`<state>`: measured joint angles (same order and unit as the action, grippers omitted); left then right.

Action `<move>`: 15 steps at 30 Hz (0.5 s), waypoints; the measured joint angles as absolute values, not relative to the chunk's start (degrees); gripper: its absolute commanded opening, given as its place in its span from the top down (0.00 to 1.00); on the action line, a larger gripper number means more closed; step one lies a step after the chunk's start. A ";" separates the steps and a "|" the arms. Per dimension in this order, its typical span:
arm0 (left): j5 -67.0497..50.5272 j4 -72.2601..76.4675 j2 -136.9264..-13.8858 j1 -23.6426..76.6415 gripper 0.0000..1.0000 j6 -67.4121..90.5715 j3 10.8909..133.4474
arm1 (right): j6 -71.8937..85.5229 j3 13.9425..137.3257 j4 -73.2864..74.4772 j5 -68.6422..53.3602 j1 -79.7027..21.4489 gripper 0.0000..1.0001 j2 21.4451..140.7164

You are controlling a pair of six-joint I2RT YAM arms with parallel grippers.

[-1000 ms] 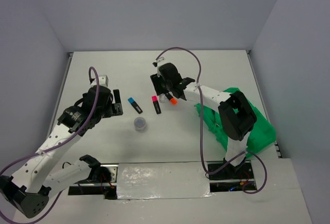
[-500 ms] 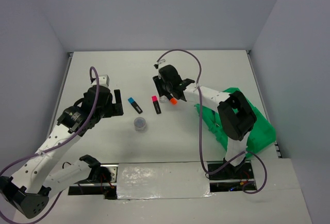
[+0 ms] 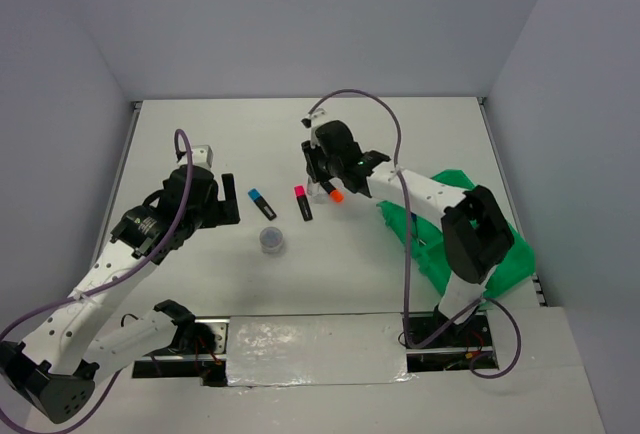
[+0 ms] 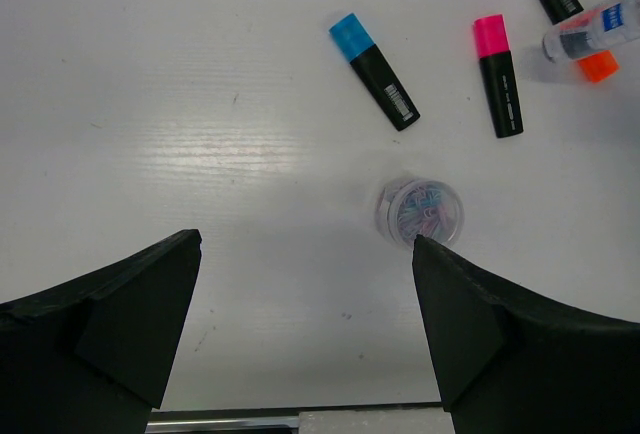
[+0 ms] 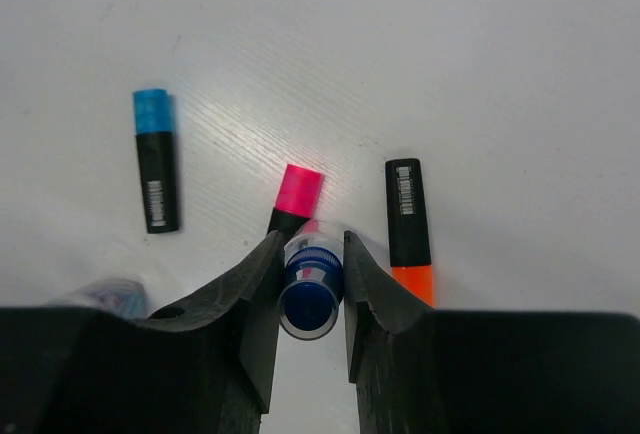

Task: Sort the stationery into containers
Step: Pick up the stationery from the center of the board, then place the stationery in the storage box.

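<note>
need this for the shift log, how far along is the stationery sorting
Done: a dark, thin item shows in the visible part of the green tray, though the right arm hides much of it. In hand: the right hand is clamped on the blue-capped bottle. To go: the blue highlighter, pink highlighter, orange highlighter and round tub lie on the table; the left hand is open and empty.

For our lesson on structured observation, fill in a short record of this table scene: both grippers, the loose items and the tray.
left gripper: open, holding nothing, round tub close by
right gripper: closed on the white bottle at its blue-capped end
loose on table: blue highlighter, pink highlighter, orange highlighter
green tray: right side, partly hidden by the right arm
</note>
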<state>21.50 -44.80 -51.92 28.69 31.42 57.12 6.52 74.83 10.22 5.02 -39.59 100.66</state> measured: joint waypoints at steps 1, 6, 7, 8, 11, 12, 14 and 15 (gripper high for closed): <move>21.50 -44.80 -51.90 28.69 0.01 31.42 57.12 | 6.52 74.61 10.28 4.82 -39.40 1.00 99.04; 21.50 -44.77 -51.55 28.69 0.01 31.42 57.10 | 6.52 72.53 10.63 6.63 -36.86 1.00 86.96; 21.50 -44.77 -51.35 28.69 0.01 31.44 57.10 | 6.52 72.18 11.11 7.79 -35.68 1.00 84.60; 21.50 -44.77 -51.11 28.69 0.01 31.44 57.10 | 6.61 71.77 11.53 9.41 -34.09 1.00 82.21; 21.50 -44.75 -50.33 28.69 0.01 31.44 57.10 | 7.97 69.30 13.21 16.03 -28.27 1.00 76.58; 21.50 -44.73 -50.00 28.69 0.01 31.44 57.10 | 8.69 67.64 13.87 18.15 -25.69 1.00 74.81; 21.45 -44.71 -49.45 28.69 0.01 31.42 57.10 | 10.46 63.90 15.77 21.21 -20.18 1.00 71.79; 21.37 -44.69 -49.25 28.69 0.01 31.42 57.10 | 11.11 62.15 16.86 22.31 -17.91 1.00 70.70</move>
